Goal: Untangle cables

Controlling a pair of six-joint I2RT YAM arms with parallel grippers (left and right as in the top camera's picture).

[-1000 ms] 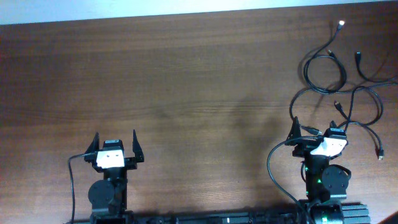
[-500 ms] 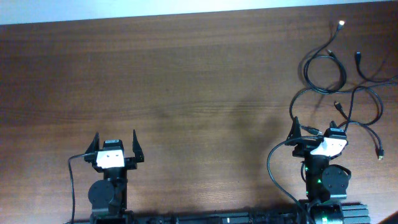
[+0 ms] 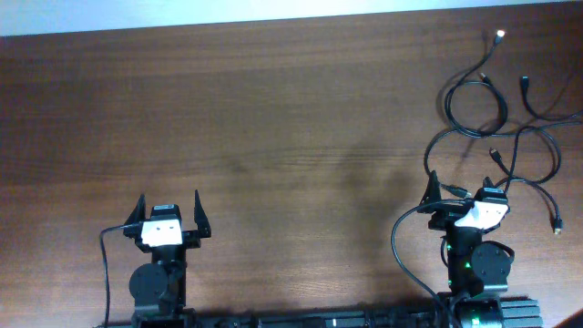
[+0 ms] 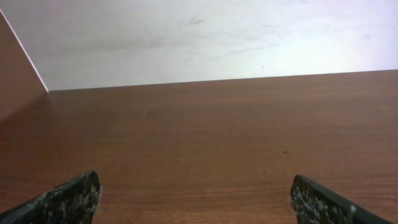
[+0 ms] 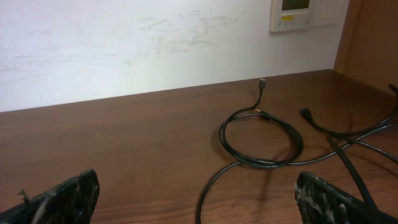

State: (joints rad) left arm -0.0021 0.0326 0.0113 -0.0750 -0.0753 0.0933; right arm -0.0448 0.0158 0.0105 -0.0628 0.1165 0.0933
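Note:
Several thin black cables (image 3: 499, 137) lie tangled in loops at the table's far right, with a light-tipped plug (image 3: 499, 35) at the back and another plug end (image 3: 557, 225) near the right edge. In the right wrist view the cables (image 5: 261, 140) loop just ahead of the fingers. My right gripper (image 3: 460, 189) is open and empty at the near edge of the tangle; one cable runs between its fingers (image 5: 198, 199). My left gripper (image 3: 168, 202) is open and empty at the front left, far from the cables, over bare wood (image 4: 196, 199).
The brown wooden table (image 3: 255, 118) ends at a white wall along the back. Thin black wires run from both grippers toward the front edge. A wall panel (image 5: 298, 14) shows behind the table in the right wrist view.

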